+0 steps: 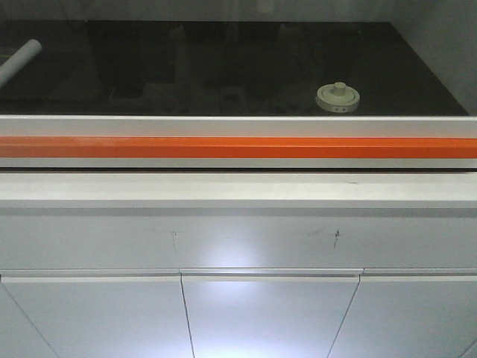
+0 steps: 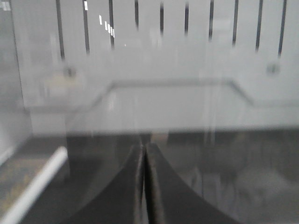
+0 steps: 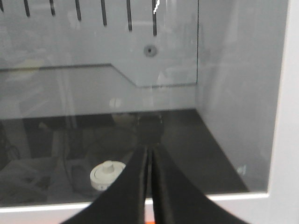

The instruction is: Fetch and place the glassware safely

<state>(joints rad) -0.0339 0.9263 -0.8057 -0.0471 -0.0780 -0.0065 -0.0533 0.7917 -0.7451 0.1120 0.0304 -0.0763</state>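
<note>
The glass jar [image 1: 337, 98] stands on the black table [image 1: 186, 67], towards its right end and close to the front edge, just behind the orange strip [image 1: 238, 147]. It is upright, with its cream lid [image 3: 107, 174] on and the knob pointing straight up, so its long axis is vertical. Being round and squat, it offers no preferred side for a grasp.

The right gripper [image 3: 149, 150] is the nearer one. In the right wrist view the jar sits ahead of the jaws and just to their left, low in the frame and partly cut by the left finger. The jaws are pressed together with nothing between them. The coming move therefore seems to call for a shift to the left, spread jaws and a level approach around the body below the lid.

The left gripper [image 2: 143, 149] has its jaws pressed together and empty as well. Its view shows no jar, only the white tube [image 2: 32, 191] lying at the far left of the table, well apart from the jar.

Reflections and a white frame in both wrist views suggest a glass pane [image 3: 233, 93] between the arms and the table, though the blur leaves that uncertain. If it is there, raising it comes first.
</note>
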